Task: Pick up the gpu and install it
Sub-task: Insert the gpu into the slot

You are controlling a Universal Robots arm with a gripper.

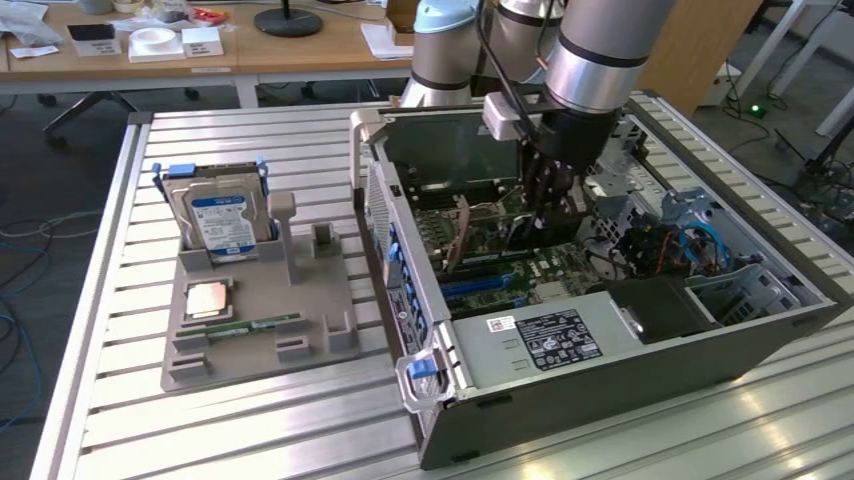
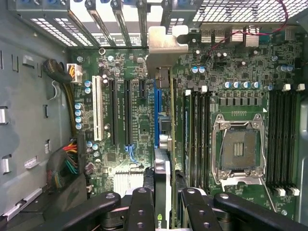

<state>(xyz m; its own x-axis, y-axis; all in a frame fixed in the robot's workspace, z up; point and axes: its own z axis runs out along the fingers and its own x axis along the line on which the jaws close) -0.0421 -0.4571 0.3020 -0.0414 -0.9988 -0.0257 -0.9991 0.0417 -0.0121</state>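
Wrist view looked straight down past the gripper (image 2: 163,199), whose fingers were clamped on the gpu (image 2: 162,171). The card sat edge-on directly beneath the hand, reaching forward to its silver bracket (image 2: 166,43). Just beside the card's edge ran the blue slot (image 2: 157,103). To seat it well, I reckoned, the card needed to be plumb over the slot, with the bracket squared to the rear openings. It should go down evenly rather than one end first. Around the hand stood the open computer case (image 1: 641,400), holding the motherboard (image 2: 130,72) with a bare processor socket (image 2: 238,151). Well apart from the hand, the grey tray (image 1: 267,360) held a hard drive (image 1: 220,220), a memory stick (image 1: 260,325) and a square chip (image 1: 207,298).
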